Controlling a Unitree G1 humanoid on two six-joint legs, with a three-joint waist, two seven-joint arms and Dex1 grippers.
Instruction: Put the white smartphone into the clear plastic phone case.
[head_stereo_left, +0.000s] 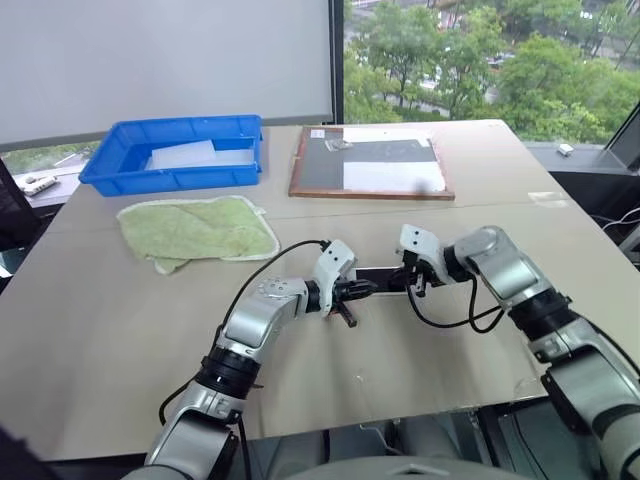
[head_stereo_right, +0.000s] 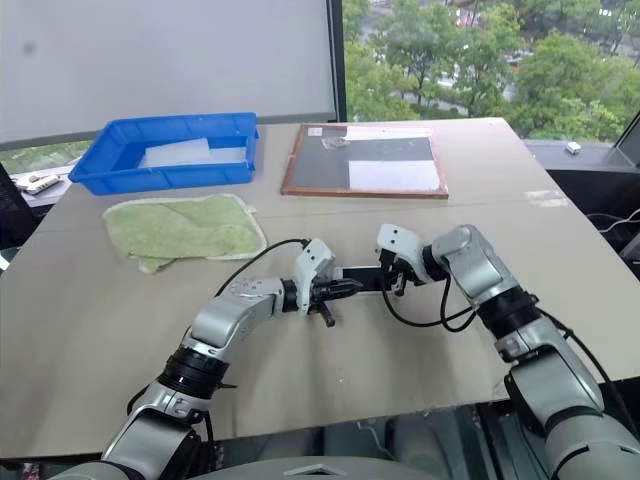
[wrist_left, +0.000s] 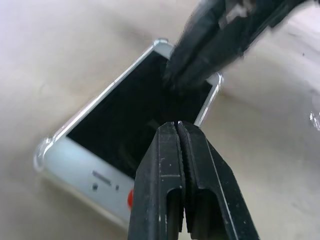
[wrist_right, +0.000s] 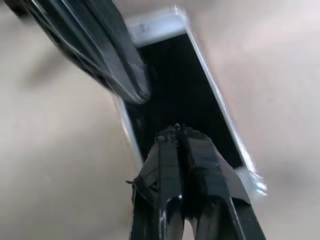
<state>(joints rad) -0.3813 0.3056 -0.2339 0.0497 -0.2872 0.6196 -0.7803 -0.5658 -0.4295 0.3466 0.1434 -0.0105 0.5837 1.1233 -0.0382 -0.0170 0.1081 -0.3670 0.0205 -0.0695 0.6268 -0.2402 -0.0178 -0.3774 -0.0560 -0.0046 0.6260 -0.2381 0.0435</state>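
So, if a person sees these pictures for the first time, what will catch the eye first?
First, the two grippers meeting at the table's near middle: the left gripper and the right gripper, both shut, tips on the dark screen of the white smartphone. The phone lies inside the clear plastic phone case, whose rim shows around it. Farther back stand a blue bin and a green cloth.

Both arms are silver-grey metal with rounded shells and black ribbed joint bands. A white boxy housing sits at each wrist, with a loose black cable looping from it. Each gripper has two black fingers, finely ridged inside.
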